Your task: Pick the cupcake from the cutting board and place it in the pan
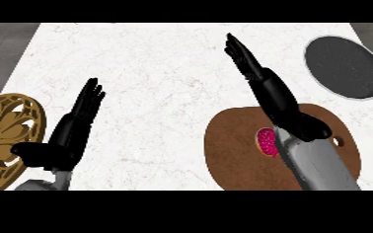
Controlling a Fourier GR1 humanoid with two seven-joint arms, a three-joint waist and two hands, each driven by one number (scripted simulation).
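Brown wooden cutting board: a rounded board lay nearest, at the lower right of the counter, with a small hole near its right edge.

Cupcake: pink-red, it sat on the cutting board near the middle, its right side hidden behind the right forearm; no hand touched it.

Right forearm: grey, it came in from the lower edge and crossed above the cutting board.

Right hand: black, with fingers straight and pressed together, pointing up and to the left past the far edge of the board; the thumb stuck out to the right above the board. It held nothing.

Left hand: black, at the lower left, fingers straight and close together, pointing up and slightly right, thumb out to the left. It held nothing and lay well apart from the cutting board.

Golden ornamental dish: a pierced, leaf-patterned piece at the left edge, just beside the left hand and partly cut off by the view.

White marbled counter: a pale speckled top that bore all of the above.

Pan: dark grey, round with a pale rim, it stood farthest, at the upper right, partly cut off, apart from the cutting board and with nothing in it.
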